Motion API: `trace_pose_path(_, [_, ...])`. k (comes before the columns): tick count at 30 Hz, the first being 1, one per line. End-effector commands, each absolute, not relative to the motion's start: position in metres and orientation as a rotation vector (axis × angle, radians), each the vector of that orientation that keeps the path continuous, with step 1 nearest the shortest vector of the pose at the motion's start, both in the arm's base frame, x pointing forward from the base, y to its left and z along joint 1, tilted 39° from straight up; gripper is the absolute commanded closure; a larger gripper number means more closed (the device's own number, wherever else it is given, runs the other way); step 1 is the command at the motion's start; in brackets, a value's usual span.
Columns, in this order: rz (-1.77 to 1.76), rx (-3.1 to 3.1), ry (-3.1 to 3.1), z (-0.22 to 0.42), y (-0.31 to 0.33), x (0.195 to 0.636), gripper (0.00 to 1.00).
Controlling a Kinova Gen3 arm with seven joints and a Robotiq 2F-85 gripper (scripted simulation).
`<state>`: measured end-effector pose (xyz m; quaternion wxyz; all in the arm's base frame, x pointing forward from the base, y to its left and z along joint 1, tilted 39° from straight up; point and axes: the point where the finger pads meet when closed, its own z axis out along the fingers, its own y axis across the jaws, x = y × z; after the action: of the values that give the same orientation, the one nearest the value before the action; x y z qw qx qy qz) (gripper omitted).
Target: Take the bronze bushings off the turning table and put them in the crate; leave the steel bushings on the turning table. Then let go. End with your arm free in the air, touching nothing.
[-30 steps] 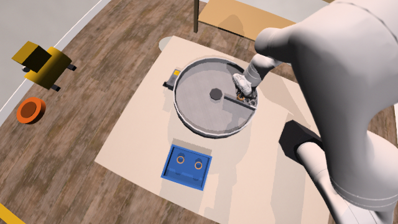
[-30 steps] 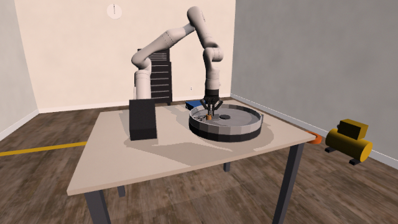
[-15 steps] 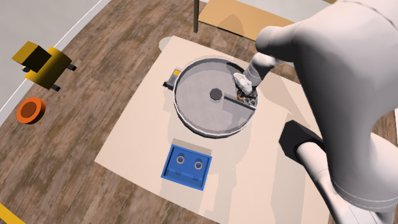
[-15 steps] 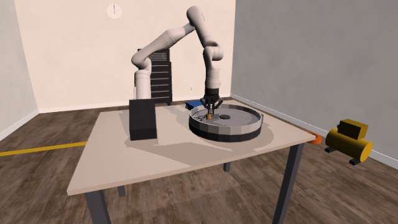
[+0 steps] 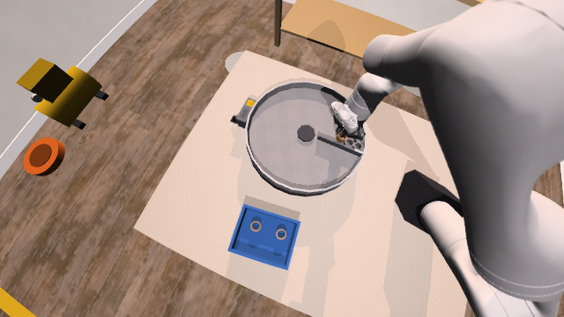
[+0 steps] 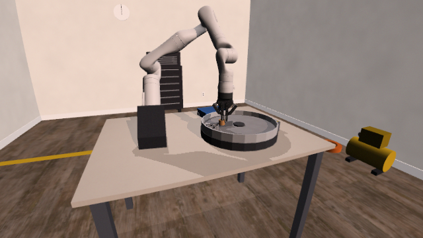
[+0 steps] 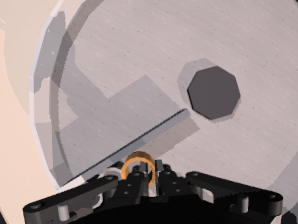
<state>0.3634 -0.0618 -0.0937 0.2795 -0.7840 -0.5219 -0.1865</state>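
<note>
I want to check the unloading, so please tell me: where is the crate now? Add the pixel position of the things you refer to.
In the top view, the crate (image 5: 236, 251) (image 6: 202, 110) sits on the table (image 5: 189, 176) (image 6: 158, 165), just below the turning table (image 5: 304, 193) (image 6: 239, 137).

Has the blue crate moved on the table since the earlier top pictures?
No. In the top view, the blue crate keeps the same place and angle against the near edge of the table.
</note>
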Motion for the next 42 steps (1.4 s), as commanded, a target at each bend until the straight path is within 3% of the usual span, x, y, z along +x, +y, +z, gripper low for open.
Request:
trace_pose_path(1, [-0.503, -2.107, -1.401, -0.09, -0.066, 0.365, 1.0])
trace_pose_path(42, [-0.503, -2.107, -1.401, -0.078, -0.076, 0.365, 1.0])
